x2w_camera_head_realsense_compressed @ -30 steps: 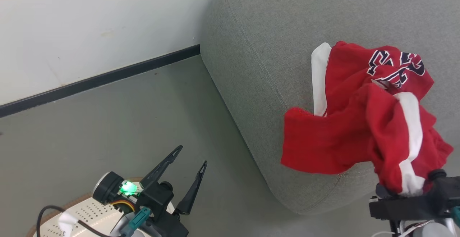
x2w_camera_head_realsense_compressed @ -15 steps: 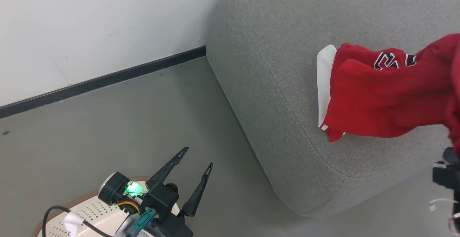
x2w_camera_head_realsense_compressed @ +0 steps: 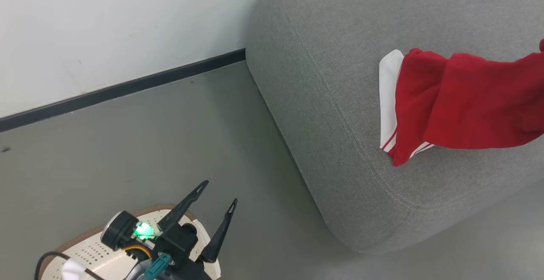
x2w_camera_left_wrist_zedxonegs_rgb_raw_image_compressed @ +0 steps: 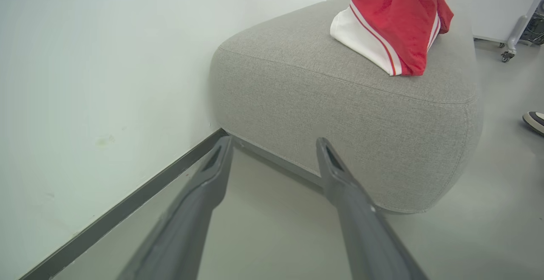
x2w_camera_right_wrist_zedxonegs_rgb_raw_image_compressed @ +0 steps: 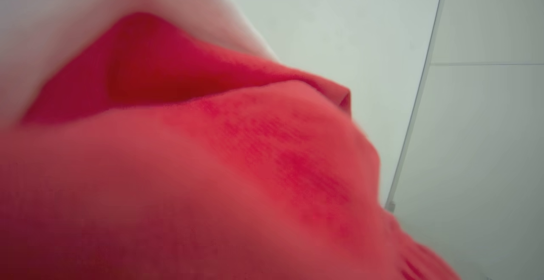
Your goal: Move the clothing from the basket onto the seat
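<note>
Red soft clothing (x2w_camera_head_realsense_compressed: 467,101), white-trimmed, resting on rounded grey fabric seat (x2w_camera_head_realsense_compressed: 331,80).

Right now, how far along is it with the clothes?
Mostly done: the red clothing lies on the grey seat. In hand: one end rises off it, seemingly held. Left: letting go; the left pincer hangs open and empty above the basket, whose inside I cannot see.

Open grey floor (x2w_camera_head_realsense_compressed: 140,144) lies between the white wall (x2w_camera_head_realsense_compressed: 106,25) and the big grey seat (x2w_camera_head_realsense_compressed: 340,101), right ahead of the left gripper (x2w_camera_head_realsense_compressed: 220,191), which is spread wide. The seat stands in the way on the robot's right. Red clothing (x2w_camera_head_realsense_compressed: 467,101) covers part of its top; the part nearer the wall is bare.
</note>
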